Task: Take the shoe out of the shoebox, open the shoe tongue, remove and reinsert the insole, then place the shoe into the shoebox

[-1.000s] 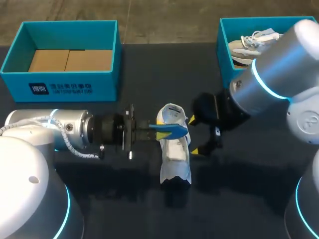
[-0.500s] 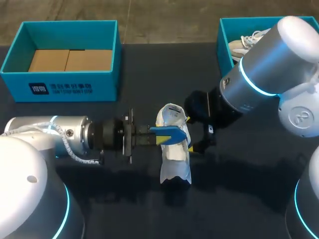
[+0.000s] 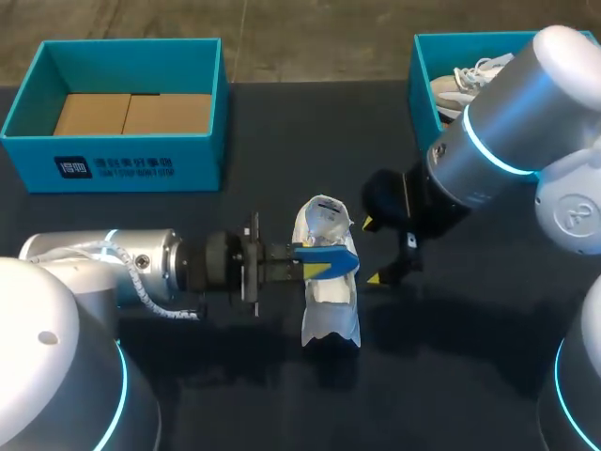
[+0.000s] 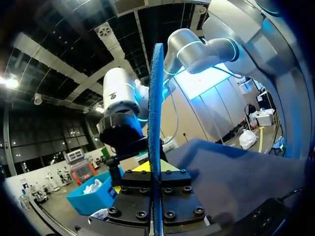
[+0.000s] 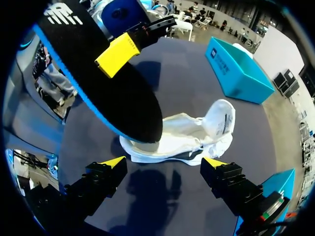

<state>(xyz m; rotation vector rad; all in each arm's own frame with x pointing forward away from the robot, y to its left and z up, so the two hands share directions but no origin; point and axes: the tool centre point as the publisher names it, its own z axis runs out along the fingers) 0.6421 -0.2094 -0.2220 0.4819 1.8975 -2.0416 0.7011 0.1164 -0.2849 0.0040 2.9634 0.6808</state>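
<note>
Currently my left gripper (image 3: 315, 266) is clamped on the insole (image 3: 331, 258), both fingers pinching it from two sides. The left wrist view sees the insole edge-on, standing straight up out of the fingers and splitting the view down the middle. It has a blue rim and a black face.

The insole hangs across the shoe (image 3: 329, 315), which sits on the dark table (image 3: 282, 150) about mid-table. From above it covers the shoe's middle. From the right wrist view its free end overlaps the shoe; I cannot tell whether it touches.

My right gripper (image 5: 165, 164) is just beside the shoe on its right, fingers spread wide, apart from both shoe and insole. The shoe lies ahead of it, with the insole above and the left gripper's yellow tip on the insole.

Further out, the left shoebox (image 3: 141, 169) is at the far left edge, well apart from the shoe, with brown cardboard (image 3: 131, 113) on its floor. The right shoebox (image 3: 423, 89) is at the far right, partly hidden behind my right arm, with a second shoe (image 3: 465, 85) inside.
</note>
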